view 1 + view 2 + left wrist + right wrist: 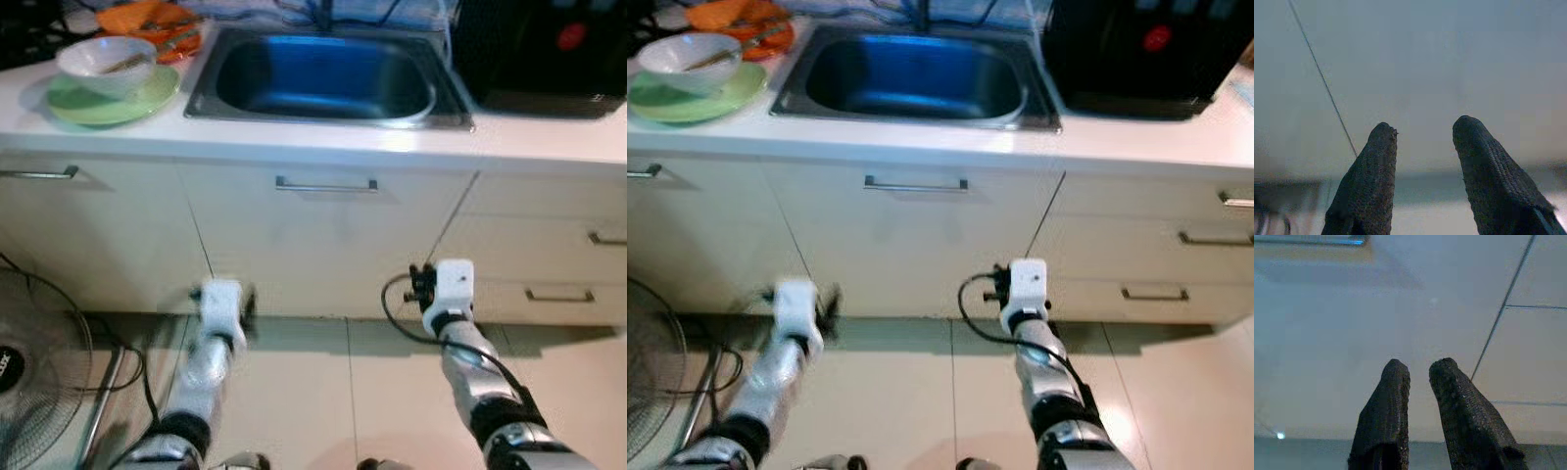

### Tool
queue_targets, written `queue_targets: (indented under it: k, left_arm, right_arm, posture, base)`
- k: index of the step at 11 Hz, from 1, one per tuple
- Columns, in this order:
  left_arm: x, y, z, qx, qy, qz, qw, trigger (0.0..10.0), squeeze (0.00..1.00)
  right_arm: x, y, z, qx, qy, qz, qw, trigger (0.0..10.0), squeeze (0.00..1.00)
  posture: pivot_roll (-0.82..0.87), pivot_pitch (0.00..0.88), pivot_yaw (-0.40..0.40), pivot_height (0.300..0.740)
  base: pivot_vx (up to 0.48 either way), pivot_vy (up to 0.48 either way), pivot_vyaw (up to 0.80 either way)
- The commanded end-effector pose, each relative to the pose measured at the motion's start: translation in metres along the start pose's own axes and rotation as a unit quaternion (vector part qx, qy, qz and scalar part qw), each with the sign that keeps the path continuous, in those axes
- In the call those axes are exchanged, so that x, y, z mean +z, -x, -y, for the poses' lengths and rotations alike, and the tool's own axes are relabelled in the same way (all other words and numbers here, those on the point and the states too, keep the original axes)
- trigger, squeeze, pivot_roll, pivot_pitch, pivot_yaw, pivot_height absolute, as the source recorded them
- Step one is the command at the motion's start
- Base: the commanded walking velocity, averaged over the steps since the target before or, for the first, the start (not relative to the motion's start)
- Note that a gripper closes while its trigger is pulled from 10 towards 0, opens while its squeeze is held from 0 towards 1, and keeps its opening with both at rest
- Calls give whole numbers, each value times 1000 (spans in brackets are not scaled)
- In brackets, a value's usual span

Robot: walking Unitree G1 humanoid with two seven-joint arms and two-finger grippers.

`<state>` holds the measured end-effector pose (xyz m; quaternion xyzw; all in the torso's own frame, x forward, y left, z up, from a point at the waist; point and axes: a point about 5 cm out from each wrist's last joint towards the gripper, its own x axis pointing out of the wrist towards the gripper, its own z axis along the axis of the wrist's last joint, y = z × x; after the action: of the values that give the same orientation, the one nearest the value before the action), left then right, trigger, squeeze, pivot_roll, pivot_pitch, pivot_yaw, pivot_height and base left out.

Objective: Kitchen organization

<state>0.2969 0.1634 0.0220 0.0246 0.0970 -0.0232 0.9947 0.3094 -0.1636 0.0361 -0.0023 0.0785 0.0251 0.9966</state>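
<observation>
1. The white bowl (pixel 106 65) on the round green plate (pixel 113 101) sits on the white counter (pixel 323 139), upper left of the frame.
2. The left gripper (pixel 1420 134), low in the frame, is nearer; its fingers are wide apart and empty.
3. The right gripper (pixel 1419 369) is open a crack and looks empty.

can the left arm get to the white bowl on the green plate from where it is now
Probably not yet. The left gripper hangs low in front of the cabinet doors, well below the counter edge, while the white bowl sits on the green plate on the countertop. Nothing blocks it; the arm must rise first.
</observation>
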Motion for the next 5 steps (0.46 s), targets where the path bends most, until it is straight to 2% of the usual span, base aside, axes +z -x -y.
queue_targets:
  k: [1, 2, 3, 4, 5]
  left_arm:
    - [30, -10, 4, -2, 2, 72, 997, 10000, 0]
    - [44, -13, 6, 0, 2, 99, 995, 10000, 0]
    - [73, -20, 9, -2, 2, 149, 989, 10000, 0]
    - [113, -25, 13, -11, 15, 214, 977, 10000, 0]
    - [133, -25, 17, -16, 13, 241, 970, 10000, 0]
  right_arm:
    - [33, -11, 0, 10, -3, 54, 998, 10000, 0]
    - [44, -13, -3, 19, 4, 82, 996, 10000, 0]
    - [65, -15, -8, 16, -31, 124, 992, 10000, 0]
    - [94, -18, -13, 11, -79, 170, 982, 10000, 0]
    - [109, -19, -18, 15, -84, 189, 978, 10000, 0]
  posture:
    - [-23, 90, -23, 740]
    - [-24, 86, -26, 740]
    - [-25, 78, -29, 740]
    - [-25, 66, -29, 740]
    - [-27, 55, -26, 740]
  base:
    - [0, 0, 0]
    - [0, 0, 0]
    - [0, 0, 0]
    - [0, 0, 0]
    - [0, 0, 0]
